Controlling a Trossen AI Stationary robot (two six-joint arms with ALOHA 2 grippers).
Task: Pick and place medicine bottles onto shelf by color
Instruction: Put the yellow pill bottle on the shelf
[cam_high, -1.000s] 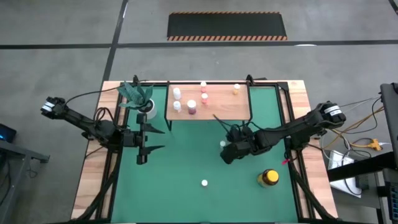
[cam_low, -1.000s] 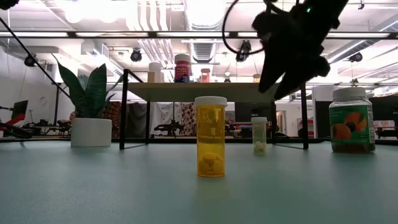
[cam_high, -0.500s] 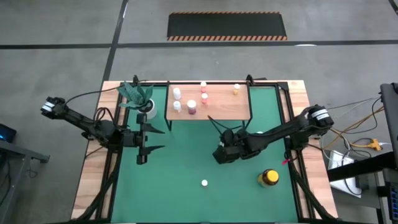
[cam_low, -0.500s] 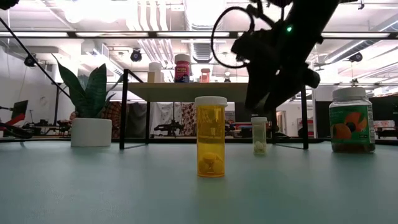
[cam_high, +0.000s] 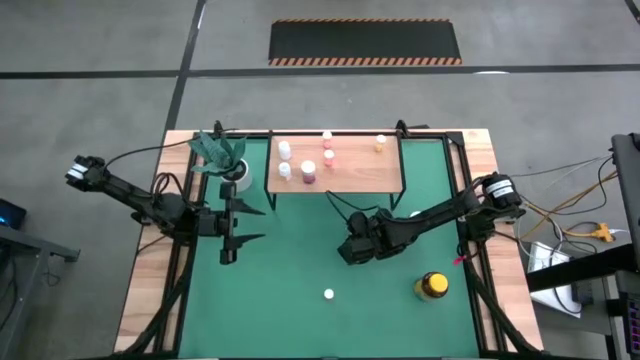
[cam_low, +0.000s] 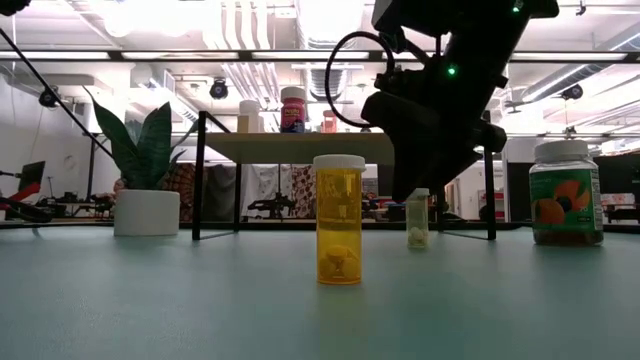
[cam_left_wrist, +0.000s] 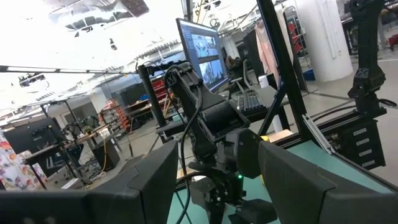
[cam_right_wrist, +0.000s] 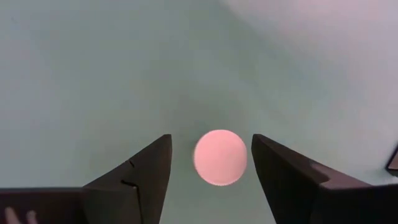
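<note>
We hold our right pincer (cam_right_wrist: 211, 162) spread apart above a small bottle (cam_right_wrist: 220, 157) to straddle its cap, while our left pincer (cam_high: 232, 222) waits apart.

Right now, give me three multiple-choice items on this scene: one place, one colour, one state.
1. Where is the right gripper? A over the green mat, short of the shelf; B over the shelf; C off the table.
2. Colour of the bottle nearest the low camera? A blue; B black; C orange.
3. Right gripper's fingers? A shut on a jar; B open astride a round cap; C shut, empty.
Key: A, mat lies beneath it; C, orange body; B, gaps flank the cap. Left gripper waits, open.
</note>
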